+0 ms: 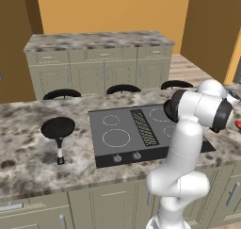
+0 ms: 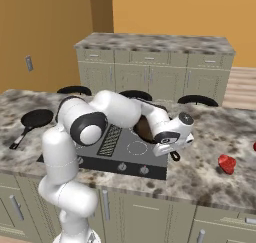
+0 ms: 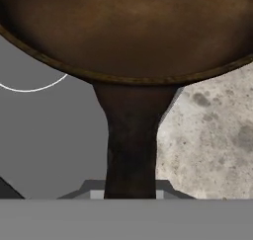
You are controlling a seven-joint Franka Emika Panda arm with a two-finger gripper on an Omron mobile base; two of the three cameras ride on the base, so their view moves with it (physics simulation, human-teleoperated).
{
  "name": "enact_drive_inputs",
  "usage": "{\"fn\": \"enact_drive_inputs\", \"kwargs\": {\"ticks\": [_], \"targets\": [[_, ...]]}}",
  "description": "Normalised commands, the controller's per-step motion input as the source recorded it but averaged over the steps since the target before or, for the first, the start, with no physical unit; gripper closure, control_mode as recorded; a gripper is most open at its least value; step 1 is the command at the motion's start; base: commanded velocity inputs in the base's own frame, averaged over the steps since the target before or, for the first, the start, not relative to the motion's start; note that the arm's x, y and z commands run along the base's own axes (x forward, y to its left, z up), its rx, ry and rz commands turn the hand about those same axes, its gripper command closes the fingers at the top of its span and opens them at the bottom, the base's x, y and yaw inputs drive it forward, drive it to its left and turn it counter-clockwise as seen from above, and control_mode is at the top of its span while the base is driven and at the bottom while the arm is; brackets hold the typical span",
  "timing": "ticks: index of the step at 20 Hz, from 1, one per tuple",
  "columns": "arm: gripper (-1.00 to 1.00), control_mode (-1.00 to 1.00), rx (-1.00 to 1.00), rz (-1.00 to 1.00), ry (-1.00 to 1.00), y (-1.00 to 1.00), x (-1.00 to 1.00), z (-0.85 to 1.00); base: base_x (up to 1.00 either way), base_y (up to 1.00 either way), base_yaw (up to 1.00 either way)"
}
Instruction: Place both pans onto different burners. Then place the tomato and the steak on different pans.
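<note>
Two pans in play. Black pan [image 1: 58,127] sits on the marble counter [image 1: 28,152] left of the cooktop [image 1: 113,150], handle toward the near edge, well apart from the burners; also seen far left in right base view [image 2: 37,118]. Brown pan [image 3: 128,31] is at the cooktop's right side, partly hidden behind the arm in both base views [image 2: 145,129]. In hand view its dark handle [image 3: 131,140] runs straight down between the gripper [image 3: 131,194] tips; jaws closed tight on the handle, so the brown pan is gripped. Pan body hangs over the cooktop's right edge w/ counter beneath on one side and part of a white burner ring [image 3: 29,88] on the other; can't tell if it rests on the surface or is lifted. Gripper in right base view [image 2: 170,146] is at the cooktop's right edge. Steak [image 2: 227,163] lies on the counter right of the cooktop, well apart from both pans. Red bit at the far right edge [image 2: 254,147], too cut off to ID.
</note>
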Motion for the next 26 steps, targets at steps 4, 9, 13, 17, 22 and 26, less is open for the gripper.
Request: {"fn": "enact_drive_inputs", "kwargs": {"ticks": [4,9,13,17,22,26], "targets": [[1.00,-1.00,-0.01,0.31,0.03,0.00,-0.39,-0.02,0.00,0.00,0.00],[1.00,-1.00,0.00,0.27,0.04,0.02,-0.27,-0.01,0.00,0.00,0.00],[1.00,-1.00,0.00,0.18,0.01,0.17,-0.04,-0.02,0.00,0.00,0.00],[1.00,-1.00,0.00,0.13,0.00,0.23,0.00,0.00,0.00,0.00,0.00],[1.00,-1.00,-0.07,0.08,0.00,0.02,0.00,-0.09,0.00,0.00,0.00],[1.00,-1.00,-0.05,0.03,0.00,0.00,0.02,-0.04,0.00,0.00,0.00]]}}
